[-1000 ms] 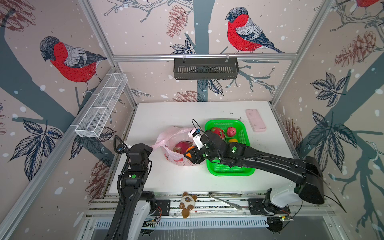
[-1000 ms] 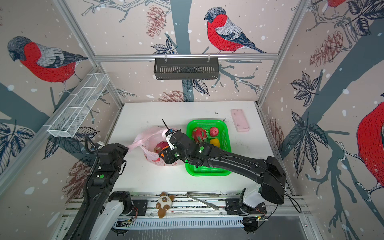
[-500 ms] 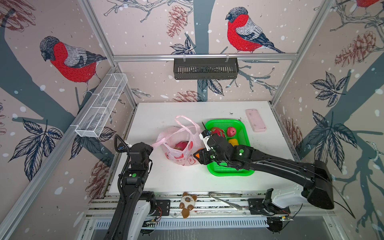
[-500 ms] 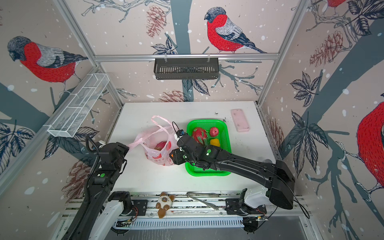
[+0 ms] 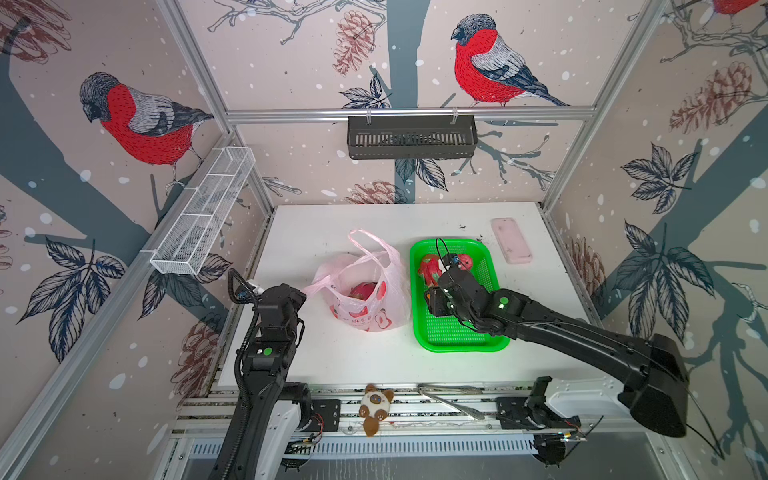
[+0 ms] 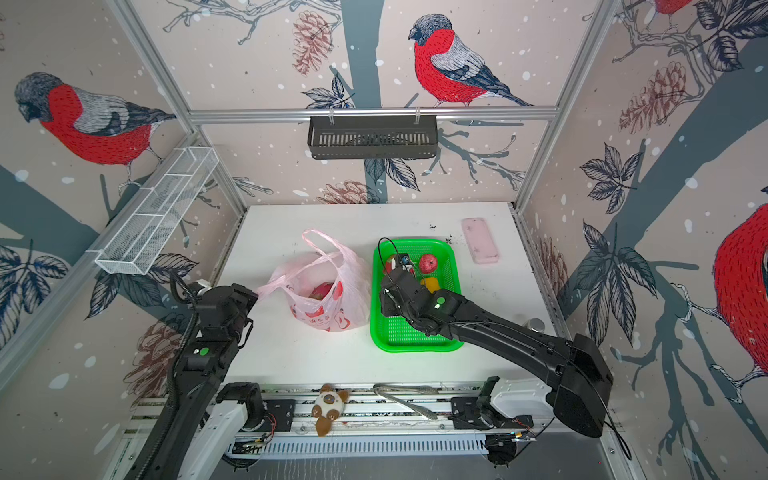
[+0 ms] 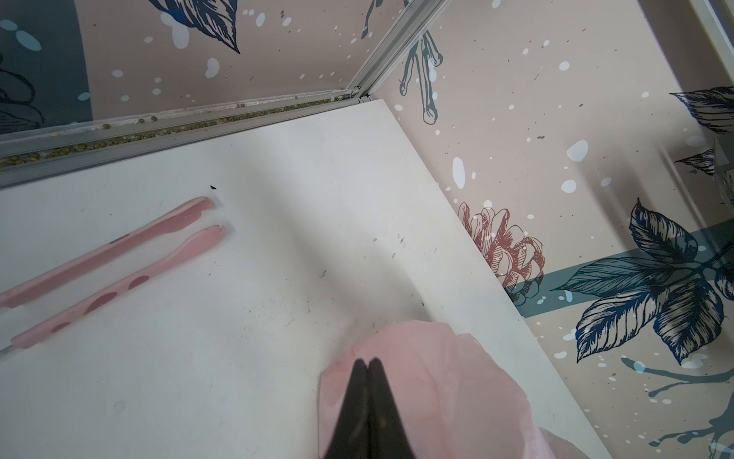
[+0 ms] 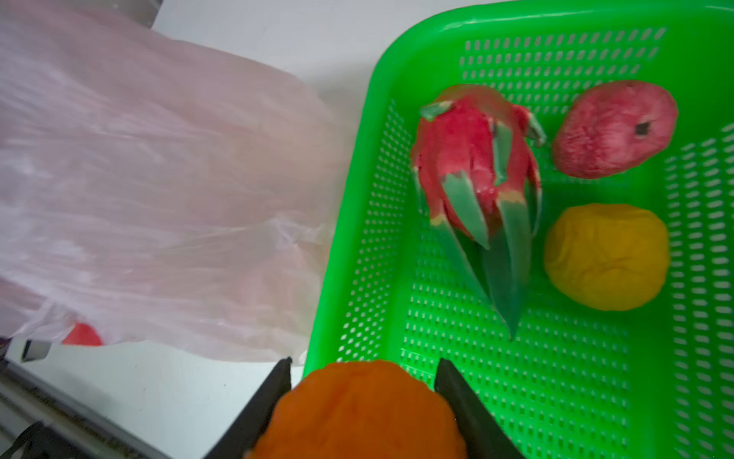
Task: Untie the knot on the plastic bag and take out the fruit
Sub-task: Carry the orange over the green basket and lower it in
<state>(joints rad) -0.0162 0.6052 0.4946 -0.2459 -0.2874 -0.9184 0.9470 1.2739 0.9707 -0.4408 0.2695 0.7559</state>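
In both top views the plastic bag (image 5: 392,286) (image 6: 353,291) stands open mid-table with its loop handles loose; no knot shows. One magenta dragon fruit (image 5: 365,291) (image 6: 322,291) lies inside it. My left gripper (image 5: 302,293) (image 6: 254,296) (image 7: 367,361) is shut on the bag's stretched pink edge. My right gripper (image 5: 432,301) (image 6: 386,301) (image 8: 363,361) is shut on an orange round fruit (image 8: 359,413), above the near left rim of the green basket (image 8: 349,222). In the basket lie a dragon fruit (image 8: 476,167), a red round fruit (image 8: 613,127) and a yellow fruit (image 8: 607,256).
A flat pink slab (image 5: 511,241) lies at the back right of the table. Two long pink strips (image 7: 119,258) lie on the white table in the left wrist view. A plush toy (image 5: 376,405) and metal tongs (image 5: 453,399) sit on the front rail.
My right gripper has carried the orange fruit out of the bag's mouth and rightward over the basket. The bag's loop handle sprang up. The left arm has stayed still.
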